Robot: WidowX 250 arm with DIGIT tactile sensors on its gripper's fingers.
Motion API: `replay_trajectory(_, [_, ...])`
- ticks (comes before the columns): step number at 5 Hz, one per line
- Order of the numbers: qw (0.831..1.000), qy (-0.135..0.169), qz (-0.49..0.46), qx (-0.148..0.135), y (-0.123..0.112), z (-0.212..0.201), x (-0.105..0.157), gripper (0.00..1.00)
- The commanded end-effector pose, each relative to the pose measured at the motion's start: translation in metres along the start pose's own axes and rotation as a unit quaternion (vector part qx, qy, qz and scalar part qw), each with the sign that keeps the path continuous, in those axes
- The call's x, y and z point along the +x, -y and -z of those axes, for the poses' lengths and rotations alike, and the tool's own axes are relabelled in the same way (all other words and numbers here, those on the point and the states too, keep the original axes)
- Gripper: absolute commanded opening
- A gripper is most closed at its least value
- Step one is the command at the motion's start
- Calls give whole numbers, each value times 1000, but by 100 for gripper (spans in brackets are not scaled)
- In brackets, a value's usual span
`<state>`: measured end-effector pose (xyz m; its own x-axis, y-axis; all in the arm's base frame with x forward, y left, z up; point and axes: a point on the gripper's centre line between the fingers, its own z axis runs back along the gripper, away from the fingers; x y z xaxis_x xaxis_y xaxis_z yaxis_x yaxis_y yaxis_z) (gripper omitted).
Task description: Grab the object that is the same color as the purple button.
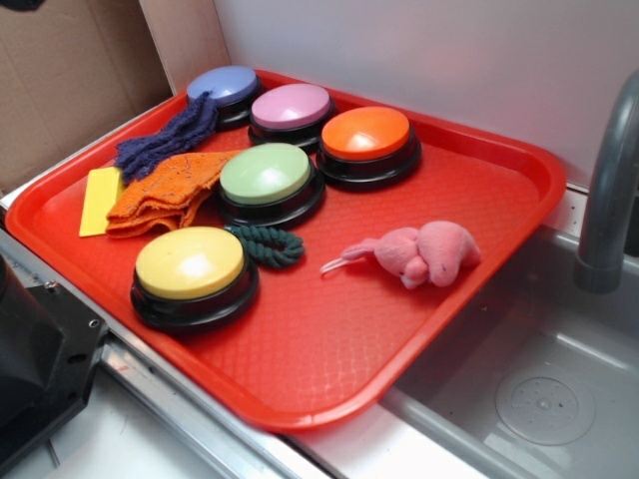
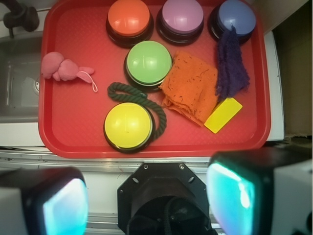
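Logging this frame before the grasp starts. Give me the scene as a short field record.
target: purple knitted cloth, one end on the blue-violet button
neighbour: orange knitted cloth, touching the target's side
other buttons: lilac, orange, green, yellow
rope: green rope ring, curled by the yellow button
toy: pink plush, lying alone
card: yellow flat piece
support: red tray
end effector: open, off the tray, holding nothing
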<state>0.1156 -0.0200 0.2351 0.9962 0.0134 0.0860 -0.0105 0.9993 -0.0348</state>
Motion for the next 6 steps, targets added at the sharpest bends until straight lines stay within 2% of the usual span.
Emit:
replay_trajectory(1, [1000, 0, 0, 0, 0, 0, 0, 100])
replay_trajectory(2, [1000, 14, 24, 13, -11, 10, 18, 100])
replay_trajectory(3, [999, 18, 33, 25, -35, 34, 43, 100])
replay_trajectory(4, [997, 47, 28, 59, -63, 57, 63, 100])
replay_trajectory(5, [997, 48, 9, 63, -87, 74, 75, 100])
replay_trajectory(6, [997, 67, 15, 39, -115, 105, 97, 100])
